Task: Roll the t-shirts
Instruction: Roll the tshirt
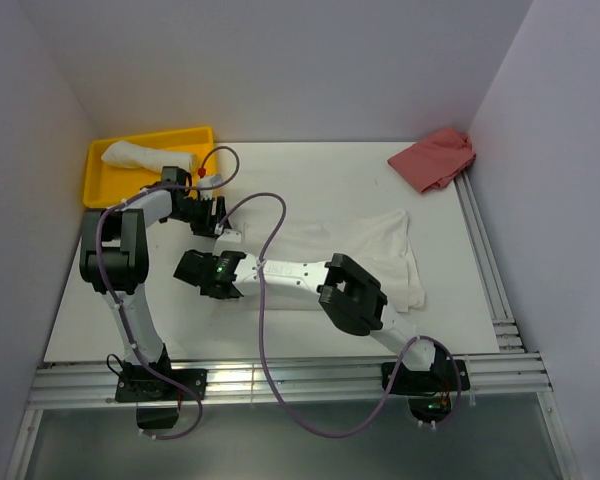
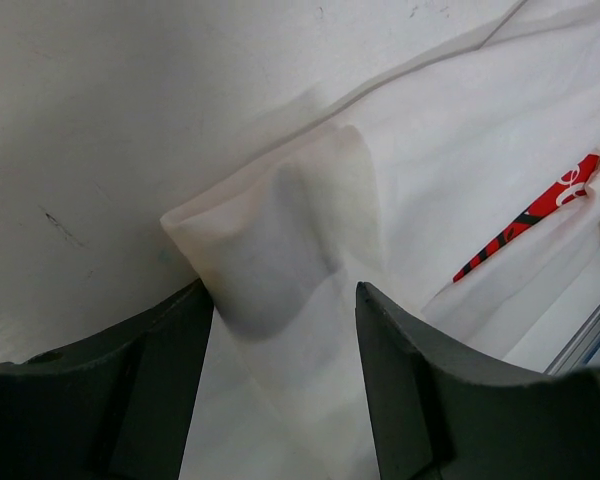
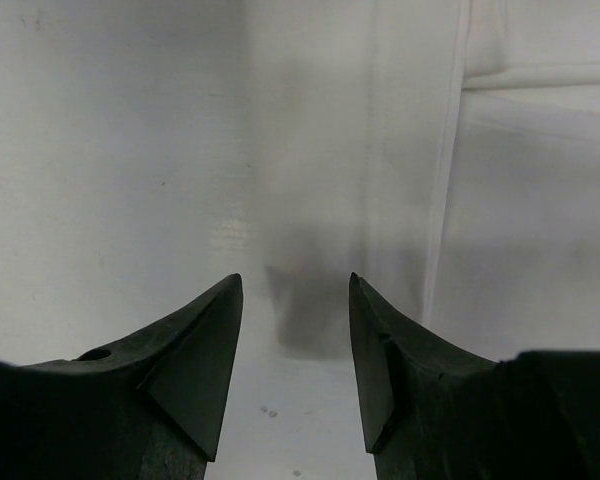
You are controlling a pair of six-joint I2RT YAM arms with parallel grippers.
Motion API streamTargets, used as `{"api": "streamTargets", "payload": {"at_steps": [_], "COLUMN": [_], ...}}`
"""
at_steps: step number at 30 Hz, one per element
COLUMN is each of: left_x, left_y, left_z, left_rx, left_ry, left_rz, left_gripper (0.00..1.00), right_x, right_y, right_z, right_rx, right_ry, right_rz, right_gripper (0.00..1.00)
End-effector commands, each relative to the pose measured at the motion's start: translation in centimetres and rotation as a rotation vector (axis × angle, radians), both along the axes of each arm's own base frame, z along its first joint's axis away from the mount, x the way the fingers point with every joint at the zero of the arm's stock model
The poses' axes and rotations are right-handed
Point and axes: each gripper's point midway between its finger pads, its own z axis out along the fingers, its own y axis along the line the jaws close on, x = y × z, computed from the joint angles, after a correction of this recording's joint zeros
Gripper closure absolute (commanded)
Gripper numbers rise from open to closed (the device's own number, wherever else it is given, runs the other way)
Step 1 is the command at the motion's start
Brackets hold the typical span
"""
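White walls (image 1: 280,70) close in on a white table (image 1: 320,170), where your t-shirt (image 1: 360,245) lies flat at centre, its long axis running left to right, a red print (image 2: 540,215) showing at a fold. Your left gripper (image 2: 285,295) stands spread at the shirt's far left corner, which lies between the fingers unpinched. Your right gripper (image 3: 295,285), also spread, hovers at the near left edge, holding nothing. A rolled t-shirt (image 1: 145,155) rests in the yellow tray (image 1: 148,136); a red cloth (image 1: 435,158) lies far right.
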Motion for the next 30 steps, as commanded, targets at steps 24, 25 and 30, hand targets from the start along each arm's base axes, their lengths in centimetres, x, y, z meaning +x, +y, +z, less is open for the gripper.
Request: {"api": "streamTargets", "payload": {"at_steps": [24,25,30], "left_x": [-0.7,-0.5,-1.2], "left_y": [0.1,0.7,3.1], "left_z": [-0.9,-0.6,-0.3], "left_rx": [0.014,0.048,0.194], "left_ry": [0.032,0.013,-0.001], "left_rz": [0.032,0.045,0.085], "left_gripper": [1.0,1.0,1.0], "right_x": [-4.3,-4.8,-7.7], "right_y": [-0.3,-0.6,1.0], "right_z": [-4.9,-5.3,-2.6], "right_rx": [-0.08,-0.084,0.078], "right_ry": [0.137,0.143,0.15], "right_rz": [0.118,0.135,0.263], "right_gripper": [0.85,0.87,0.97]}}
